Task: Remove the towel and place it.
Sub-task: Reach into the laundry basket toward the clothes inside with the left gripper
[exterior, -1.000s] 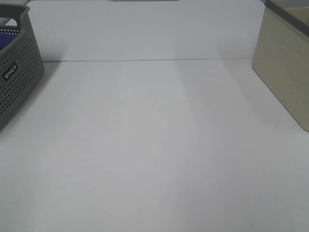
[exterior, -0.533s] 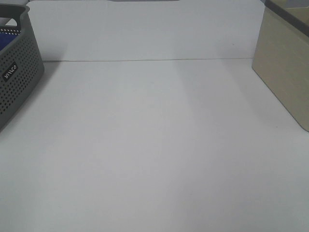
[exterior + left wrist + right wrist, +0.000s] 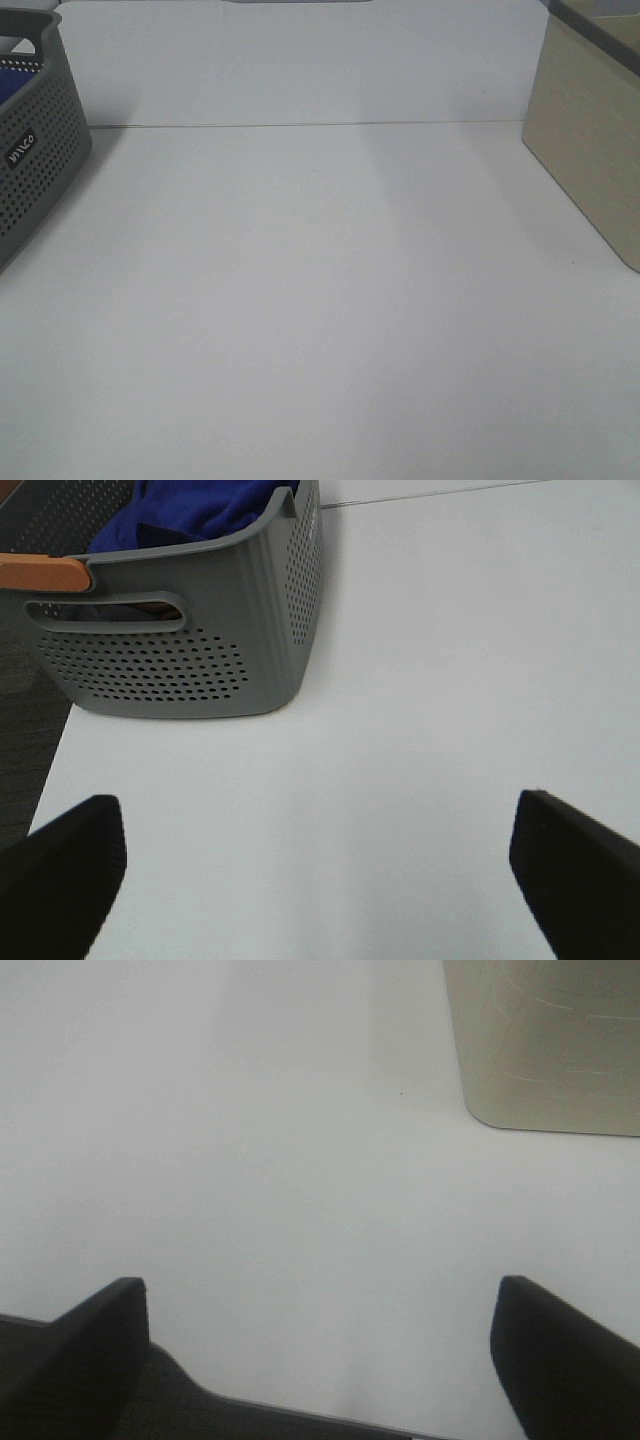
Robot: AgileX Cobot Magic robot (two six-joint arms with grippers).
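The royal-blue towel [image 3: 195, 508] lies bunched inside a grey perforated basket [image 3: 190, 650]. In the exterior high view only a sliver of the towel [image 3: 10, 82] shows in the basket [image 3: 35, 160] at the far left edge. My left gripper [image 3: 318, 865] is open and empty over the white table, a short way in front of the basket. My right gripper [image 3: 320, 1345] is open and empty above the table near its front edge. Neither gripper shows in the exterior high view.
A beige box [image 3: 590, 130] stands at the right side of the table and also shows in the right wrist view [image 3: 545, 1045]. An orange-brown handle [image 3: 45, 572] sits on the basket's rim. The table's left edge [image 3: 50, 770] drops to dark floor.
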